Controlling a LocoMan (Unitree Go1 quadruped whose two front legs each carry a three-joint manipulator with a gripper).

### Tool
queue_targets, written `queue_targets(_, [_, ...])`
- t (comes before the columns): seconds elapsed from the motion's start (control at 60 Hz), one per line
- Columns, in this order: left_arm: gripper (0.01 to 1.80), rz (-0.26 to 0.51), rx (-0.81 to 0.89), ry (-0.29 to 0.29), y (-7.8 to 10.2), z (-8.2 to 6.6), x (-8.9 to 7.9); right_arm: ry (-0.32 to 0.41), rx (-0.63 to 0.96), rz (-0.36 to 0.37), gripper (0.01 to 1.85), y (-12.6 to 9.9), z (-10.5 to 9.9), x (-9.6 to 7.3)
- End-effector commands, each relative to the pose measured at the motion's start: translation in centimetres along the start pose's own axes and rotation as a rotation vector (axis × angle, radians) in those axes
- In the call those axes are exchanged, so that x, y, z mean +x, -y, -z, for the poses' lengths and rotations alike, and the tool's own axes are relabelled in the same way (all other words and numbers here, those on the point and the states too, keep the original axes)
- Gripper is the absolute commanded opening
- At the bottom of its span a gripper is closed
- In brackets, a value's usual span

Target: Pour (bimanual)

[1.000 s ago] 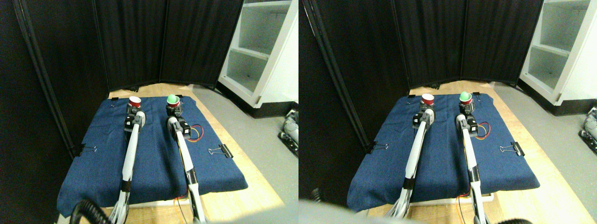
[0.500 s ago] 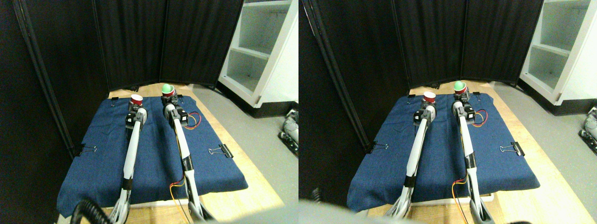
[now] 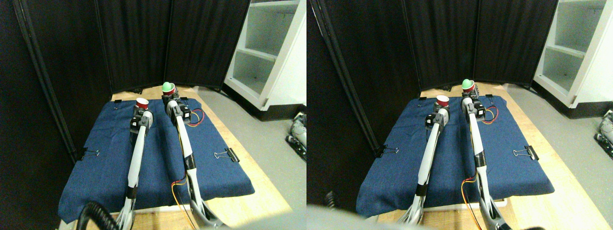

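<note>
Our right gripper (image 3: 168,97) holds a red cup (image 3: 168,91) with a green ball (image 3: 167,86) sitting on top of it. This cup is lifted up, at the far end of the cloth. Our left gripper (image 3: 141,111) is at a second red cup with a white top (image 3: 142,102), which sits lower and a little nearer to us. We think both grippers are closed around their cups, but they are so small here that we cannot tell how tight the fingers are.

The big thing for the next move is this: the ball cup is up and to the right of the other cup, and just beside it. So we think the ball cup must tip over to the left, and the ball should roll down into the white-topped cup. Both cups stand straight up now. The right arm is the one closer to doing the pour.

Under it all is a blue cloth (image 3: 158,158), clipped flat on a wooden board (image 3: 249,201). Black curtains (image 3: 134,43) stand behind, and a white shelf (image 3: 268,52) is off to the far right.
</note>
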Motion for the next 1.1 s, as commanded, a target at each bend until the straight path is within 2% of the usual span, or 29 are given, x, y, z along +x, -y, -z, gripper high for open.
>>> queue_targets(0.017, [0.33,0.045,-0.02,-0.019,1.6,0.4,-0.4,0.005,-0.007,-0.05,0.33,-1.5,0.1,-0.3])
queue_targets(0.133, [0.33,0.042,-0.009,-0.021,2.0,0.8,-0.6,-0.008,-0.031,-0.057,0.33,-1.8,0.2,-0.5])
queue_targets(0.283, [0.33,0.033,-0.014,-0.051,2.5,1.1,-0.9,-0.026,-0.07,-0.063,0.33,-2.5,0.2,-0.7])
queue_targets(0.583, [0.33,0.038,-0.025,-0.044,2.9,1.5,-1.5,-0.039,-0.106,-0.075,0.33,-4.4,0.2,-1.6])
queue_targets(1.1, [0.33,0.037,-0.072,-0.119,3.9,2.4,-2.7,-0.036,-0.245,-0.07,0.33,-5.7,-0.4,-2.0])
